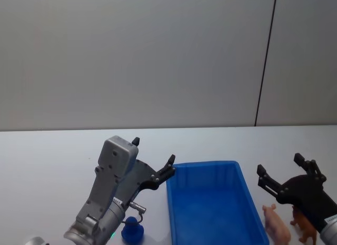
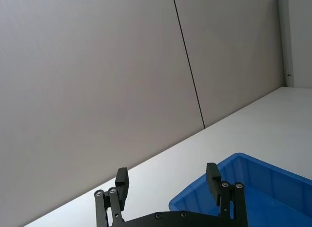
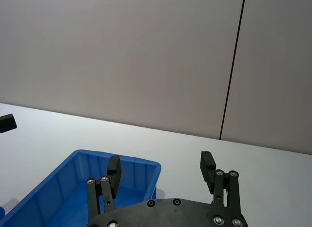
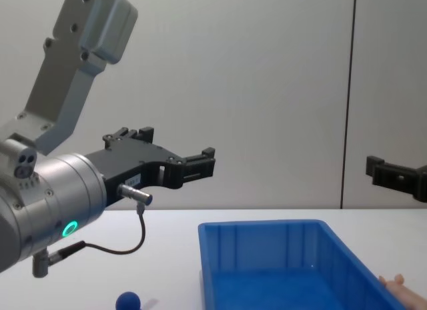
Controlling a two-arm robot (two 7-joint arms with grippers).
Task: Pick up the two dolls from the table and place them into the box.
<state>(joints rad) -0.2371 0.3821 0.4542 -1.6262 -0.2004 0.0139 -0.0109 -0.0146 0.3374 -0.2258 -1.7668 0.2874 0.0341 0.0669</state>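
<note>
The blue box [image 1: 205, 165] stands empty on the white table [image 1: 47, 166], near the front and right of centre. Just right of it lie the two dolls: the pale pink doll [image 1: 277, 225] against the box's right wall and the reddish-brown doll [image 1: 305, 227] beside it. My right gripper [image 1: 279, 163] hovers open above and just behind the dolls, holding nothing. My left gripper [image 1: 154, 151] is raised open at the box's left rear corner, also holding nothing. In the wrist views both grippers, left [image 2: 167, 178] and right [image 3: 160, 164], stand wide open over the box's rim [image 2: 236, 157] [image 3: 117, 158].
A small blue knobbed object [image 1: 131, 232] sits on the table left of the box, under my left arm; it is the blue ball [image 4: 127, 301] low in the chest view. A grey wall with a dark vertical seam [image 1: 265, 60] rises behind the table.
</note>
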